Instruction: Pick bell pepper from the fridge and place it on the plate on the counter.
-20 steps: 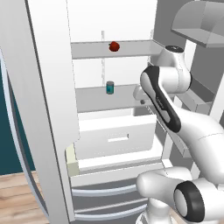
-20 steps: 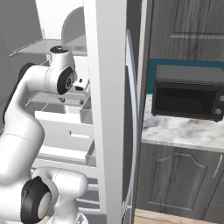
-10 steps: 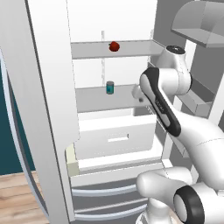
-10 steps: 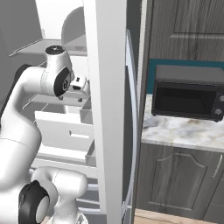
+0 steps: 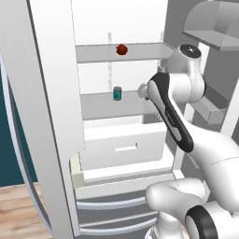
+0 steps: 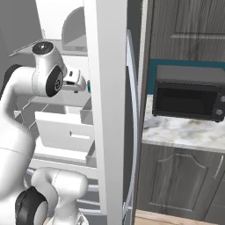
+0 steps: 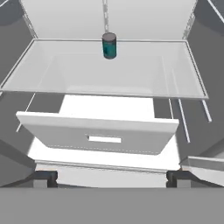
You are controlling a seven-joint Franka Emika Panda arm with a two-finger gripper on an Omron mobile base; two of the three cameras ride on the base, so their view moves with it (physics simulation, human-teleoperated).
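Bell pepper: lay on the upper shelf of the fridge, near that shelf's back edge and about midway along it; small and red, its stem hard to make out.
Can: a small teal cylinder, stood upright on the middle shelf near its back edge; from the hand camera it showed at the shelf's far centre.
Drawer: white, pulled out below the middle shelf, its slot handle facing the hand camera; its inside was partly hidden by its front wall.
Gripper: held in front of the fridge at the level of the middle shelf, well apart from the pepper on the shelf above; just the two dark fingertips showed, set far apart at the bottom corners, with nothing between them.
Hand in the base views: partly hidden behind the arm's own links in the left one, in plain sight in the right one.
Counter: marbled, right of the fridge door, carrying a dark microwave; cut off at the right edge.
Fridge door: stood open and blocked much of the interior from the right base camera.
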